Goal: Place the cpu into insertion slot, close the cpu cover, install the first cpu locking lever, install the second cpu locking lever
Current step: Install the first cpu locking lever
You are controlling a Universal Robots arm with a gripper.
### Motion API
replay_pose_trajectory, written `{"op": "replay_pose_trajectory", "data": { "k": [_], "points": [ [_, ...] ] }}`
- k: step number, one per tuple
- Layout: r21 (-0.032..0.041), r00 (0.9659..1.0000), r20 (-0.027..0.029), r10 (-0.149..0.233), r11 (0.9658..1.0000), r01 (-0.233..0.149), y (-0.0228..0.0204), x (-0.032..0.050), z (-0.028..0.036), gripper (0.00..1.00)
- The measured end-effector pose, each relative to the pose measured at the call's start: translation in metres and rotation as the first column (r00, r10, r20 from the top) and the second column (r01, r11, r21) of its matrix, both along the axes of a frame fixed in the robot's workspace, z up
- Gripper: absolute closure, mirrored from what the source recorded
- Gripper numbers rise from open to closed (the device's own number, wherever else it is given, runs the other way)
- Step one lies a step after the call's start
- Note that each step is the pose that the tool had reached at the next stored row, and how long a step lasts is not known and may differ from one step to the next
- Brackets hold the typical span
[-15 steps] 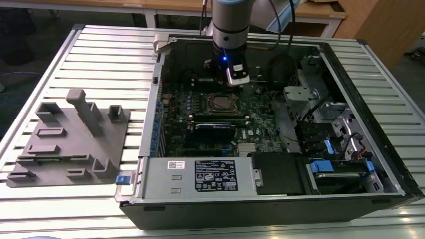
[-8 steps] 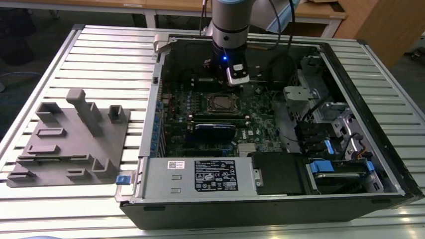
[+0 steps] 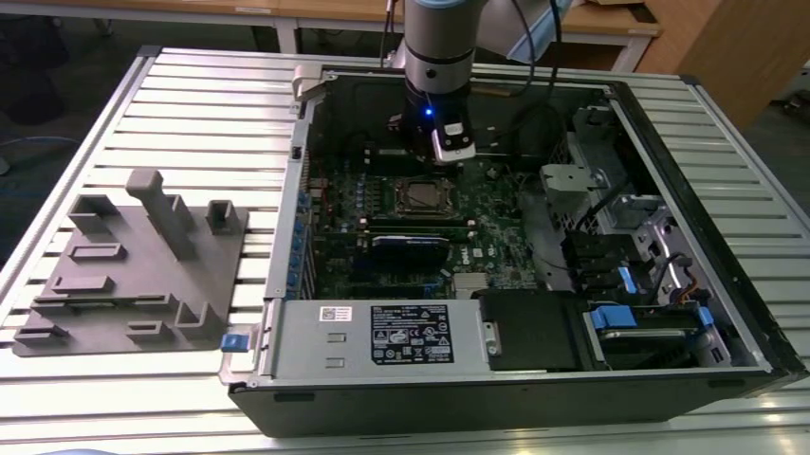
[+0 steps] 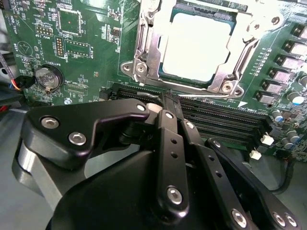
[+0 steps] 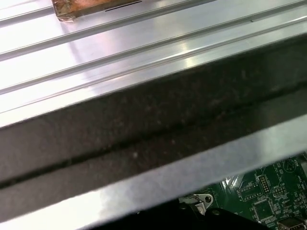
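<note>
Although it cannot be made out whether either locking lever is latched, the first steps look done. The small square cpu (image 4: 199, 45) with its pale silver-grey top sits inside the silver-rimmed square insertion slot (image 4: 139, 68) on the green motherboard (image 4: 86, 38). The thin silver metal frame of the cpu cover (image 4: 148, 48) lies flat around it. The black, many-linked claw (image 4: 170, 99) has its two fingers pressed together, with nothing visible between them. Slot, cover and cpu lie just beyond the claw's tips, the nearest slot edge very close; contact is unclear. Judging from this, the levers remain.
</note>
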State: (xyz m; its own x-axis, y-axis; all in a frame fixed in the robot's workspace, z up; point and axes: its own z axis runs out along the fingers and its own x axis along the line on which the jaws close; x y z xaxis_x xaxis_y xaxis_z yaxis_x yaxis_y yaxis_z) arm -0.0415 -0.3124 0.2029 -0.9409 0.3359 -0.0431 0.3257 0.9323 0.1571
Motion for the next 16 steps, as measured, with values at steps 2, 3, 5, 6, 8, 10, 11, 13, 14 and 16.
{"op": "replay_pose_trajectory", "data": {
  "k": [2,3,5,6,8,10,11,13,14,16],
  "points": [
    [-0.0001,1.0,0.0,-0.001,1.0,0.001,0.0008,0.0,-0.0001,0.89],
    [-0.0004,1.0,0.0001,-0.003,1.0,0.003,0.0014,0.0002,-0.0002,0.89],
    [-0.0009,1.0,0.0,-0.008,1.0,0.008,0.0025,0.0008,-0.0002,0.89],
    [-0.001,1.0,0.0,-0.01,1.0,0.01,0.0029,0.001,-0.0002,0.89],
    [-0.0016,0.9999,0.0001,-0.011,0.9999,0.011,0.0032,0.0011,-0.0002,0.89],
    [-0.0037,0.9999,0.0002,-0.011,0.9999,0.011,0.0039,0.001,-0.0003,0.89],
    [-0.006,0.9999,0.0002,-0.011,0.9999,0.011,0.0044,0.0011,-0.0004,0.89],
    [-0.0082,0.9999,0.0008,-0.01,0.9999,0.01,0.0048,0.0011,-0.0006,0.89],
    [-0.0087,0.9999,0.0014,-0.01,0.9999,0.01,0.0048,0.0011,-0.0006,0.89],
    [-0.0088,0.9999,0.0023,-0.01,0.9999,0.01,0.0048,0.0011,-0.0007,0.89]
  ]
}}
